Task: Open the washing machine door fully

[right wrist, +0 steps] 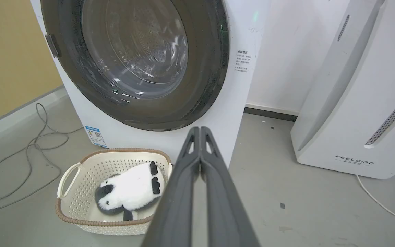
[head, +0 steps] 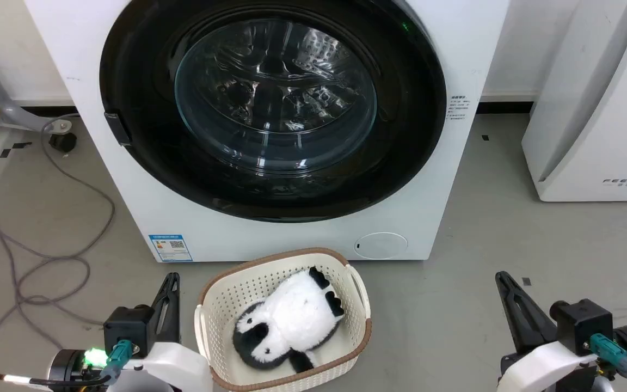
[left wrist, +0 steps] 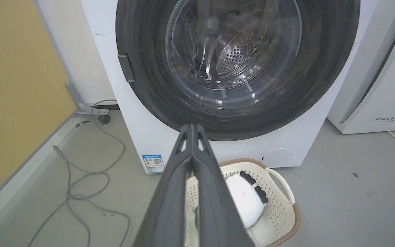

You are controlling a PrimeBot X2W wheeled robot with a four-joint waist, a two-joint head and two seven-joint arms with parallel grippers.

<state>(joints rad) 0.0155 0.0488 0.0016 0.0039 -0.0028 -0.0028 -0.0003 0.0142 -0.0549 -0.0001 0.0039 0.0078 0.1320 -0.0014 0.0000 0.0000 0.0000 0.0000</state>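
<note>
So the washing machine door (head: 272,109) sits shut up ahead; our left gripper (head: 172,279), nearer its edge tab (head: 117,128), and right gripper (head: 502,276) are clenched empty.

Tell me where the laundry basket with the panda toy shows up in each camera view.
Head view: basket at bottom centre, before the washer.
Left wrist view: basket at lower right of centre.
Right wrist view: basket at lower left.
Shared landmark: blue label on the washer's lower left front, near the basket.
</note>
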